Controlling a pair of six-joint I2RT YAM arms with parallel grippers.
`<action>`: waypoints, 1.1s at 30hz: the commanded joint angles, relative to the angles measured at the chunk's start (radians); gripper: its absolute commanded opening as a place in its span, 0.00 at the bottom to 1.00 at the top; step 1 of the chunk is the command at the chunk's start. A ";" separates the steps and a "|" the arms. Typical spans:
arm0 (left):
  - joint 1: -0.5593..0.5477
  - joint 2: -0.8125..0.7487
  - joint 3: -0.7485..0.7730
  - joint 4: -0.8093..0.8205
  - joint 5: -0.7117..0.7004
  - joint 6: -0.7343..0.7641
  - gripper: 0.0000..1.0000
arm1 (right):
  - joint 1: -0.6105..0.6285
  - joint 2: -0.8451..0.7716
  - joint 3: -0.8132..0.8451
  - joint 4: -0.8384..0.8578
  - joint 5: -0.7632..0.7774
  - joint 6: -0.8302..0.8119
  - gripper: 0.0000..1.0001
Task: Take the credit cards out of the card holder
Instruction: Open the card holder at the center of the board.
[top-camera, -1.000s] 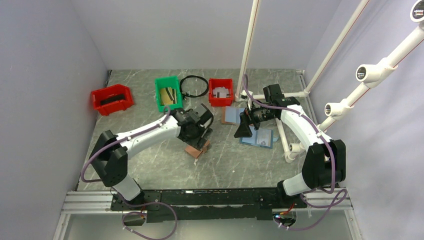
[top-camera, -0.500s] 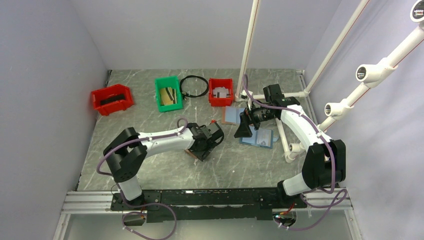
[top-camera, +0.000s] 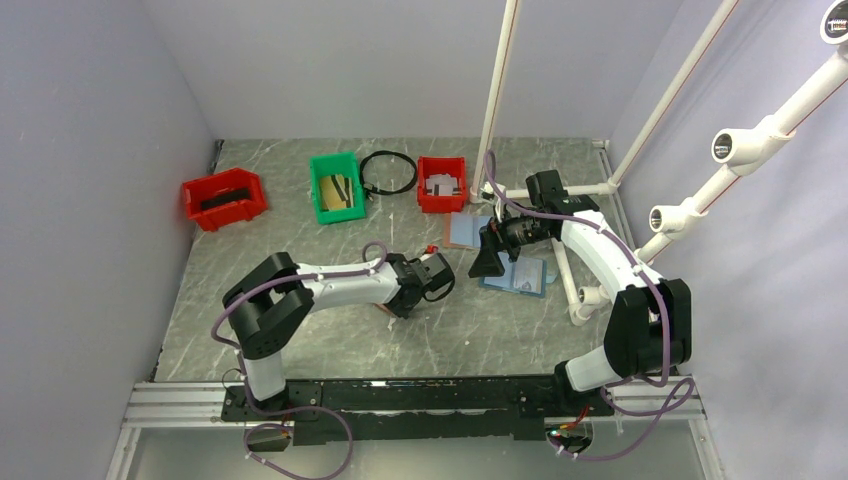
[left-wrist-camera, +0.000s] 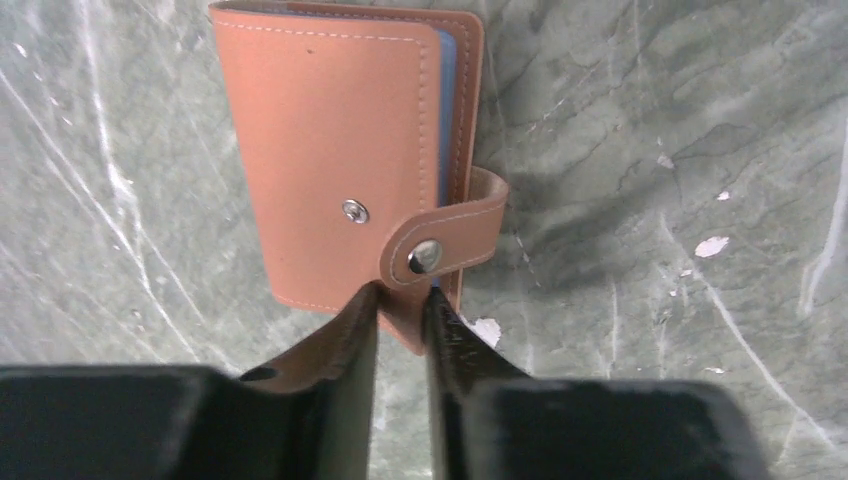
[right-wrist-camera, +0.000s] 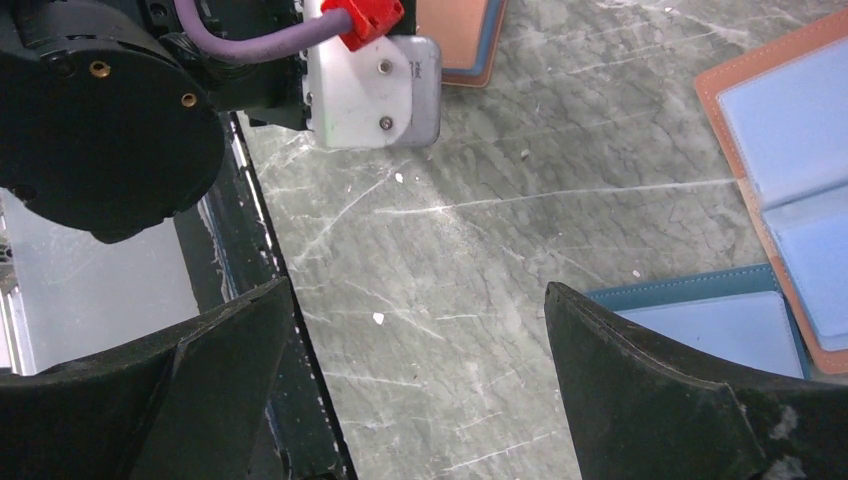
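Card holder (left-wrist-camera: 330, 150) noted closed, reddish-brown, blue pages seen edge-on. Left gripper (left-wrist-camera: 400, 302) set narrow at its edge, grasp undetermined; right gripper (right-wrist-camera: 417, 292) spread wide. Table (left-wrist-camera: 650, 150) grey-marbled; walls (top-camera: 350, 60) pale.

Both arms are the same build. Left arm (top-camera: 335, 283) and right arm (top-camera: 600, 245): white rounded link shells, chunky black joint housings, black boxy shoulder blocks above the bases. A purple cable (right-wrist-camera: 240, 47) runs loose along each arm.

Left wrist seen close: round black motor housing (right-wrist-camera: 100, 110) with small brass-coloured screw heads, pale grey plate (right-wrist-camera: 375, 90) with two screws and rounded corners, red plug (right-wrist-camera: 362, 18) on the end of the purple lead.

Left gripper (left-wrist-camera: 400, 300): fingers (left-wrist-camera: 350, 390) matte black, flat-sided, slim at the tips. Right gripper (right-wrist-camera: 418, 290): black too, but broad wedges with a finely textured face.
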 joint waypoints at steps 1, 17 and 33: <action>0.004 0.026 0.000 0.009 -0.045 -0.029 0.16 | -0.001 -0.034 -0.008 0.008 -0.025 -0.030 1.00; 0.049 -0.170 -0.010 0.120 0.253 -0.206 0.00 | 0.060 -0.057 -0.041 0.029 -0.130 -0.048 1.00; 0.308 -0.421 -0.291 0.415 0.602 -0.555 0.00 | 0.246 0.118 -0.027 0.251 -0.051 0.186 0.82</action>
